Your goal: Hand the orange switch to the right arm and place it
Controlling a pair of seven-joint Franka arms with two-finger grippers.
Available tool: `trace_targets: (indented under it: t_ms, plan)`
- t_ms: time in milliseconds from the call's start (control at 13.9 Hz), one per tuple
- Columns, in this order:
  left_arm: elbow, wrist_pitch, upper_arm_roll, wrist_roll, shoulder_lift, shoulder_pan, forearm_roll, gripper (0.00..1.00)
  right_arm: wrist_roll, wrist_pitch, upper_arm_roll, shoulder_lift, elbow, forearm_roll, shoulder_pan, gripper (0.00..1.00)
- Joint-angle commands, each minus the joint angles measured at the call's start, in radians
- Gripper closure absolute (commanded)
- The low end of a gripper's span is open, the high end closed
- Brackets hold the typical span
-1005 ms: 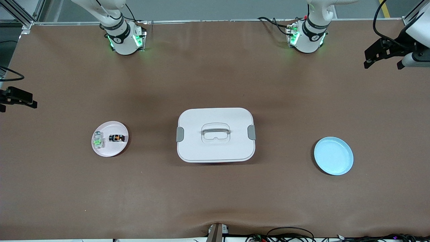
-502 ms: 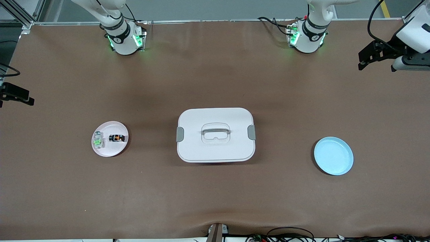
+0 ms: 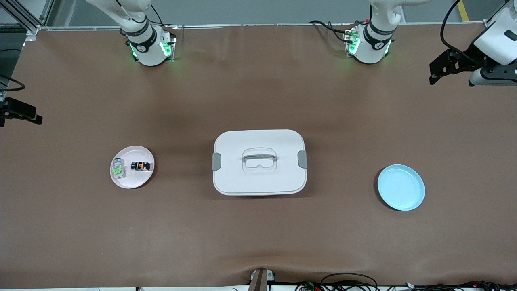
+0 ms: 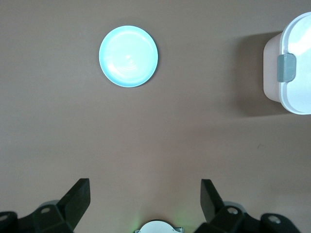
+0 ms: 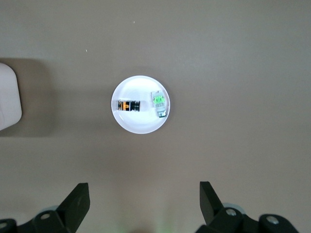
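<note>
On the pink plate (image 3: 132, 178) toward the right arm's end of the table (image 3: 258, 242) lies the orange switch (image 3: 140, 165), flat on its side just beside a small clear part with green markings (image 3: 118, 170). Its long axis runs along the table's length, toward the white lidded box (image 3: 259, 162) at the table's middle; which end carries the orange face I cannot tell. The front view alone shows both plates and the box together, with the blue plate (image 3: 401, 187) bare toward the left arm's end. The right wrist view looks straight down on the pink plate and shows the switch (image 5: 129, 106) and the clear part (image 5: 159, 104) side by side, plus one corner of the box; the left wrist view shows instead the blue plate (image 4: 128, 56) and the box's grey latch (image 4: 285, 67). The right gripper (image 5: 144, 200) hangs high over the table's edge at the right arm's end, its fingers (image 5: 77, 199) spread wide and holding nothing, well apart from the switch. The left gripper (image 4: 144, 199) hangs over the edge at the left arm's end, fingers (image 4: 208, 196) likewise spread and bare, farthest from the switch.
</note>
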Motion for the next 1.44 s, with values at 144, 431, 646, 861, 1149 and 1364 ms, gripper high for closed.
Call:
trace_targets:
  t_ms: [144, 431, 646, 861, 1149, 1364]
  plan:
    - [0.0, -0.005, -0.004, -0.004, -0.009, 0.009, -0.011, 0.0, 0.03, -0.03, 0.01, -0.034, 0.002, 0.075, -0.054, 0.0]
    - [-0.013, -0.006, -0.004, -0.004, -0.01, 0.007, -0.011, 0.0, 0.184, -0.018, 0.009, -0.054, -0.001, 0.083, -0.017, 0.0]
    - [-0.011, 0.005, -0.001, -0.004, -0.006, 0.009, 0.001, 0.0, 0.171, -0.004, 0.007, -0.054, -0.006, 0.09, -0.012, 0.0]
    - [-0.01, 0.018, 0.004, -0.001, -0.006, 0.009, 0.001, 0.0, 0.168, -0.004, -0.002, -0.057, -0.006, 0.085, 0.003, 0.0]
    - [-0.01, 0.043, 0.007, 0.011, 0.0, 0.013, 0.003, 0.0, 0.05, -0.003, -0.114, -0.063, -0.021, 0.091, 0.073, 0.0]
    - [-0.015, 0.048, 0.007, 0.011, 0.002, 0.019, 0.001, 0.0, 0.048, 0.011, -0.151, -0.083, -0.05, 0.091, 0.109, 0.0]
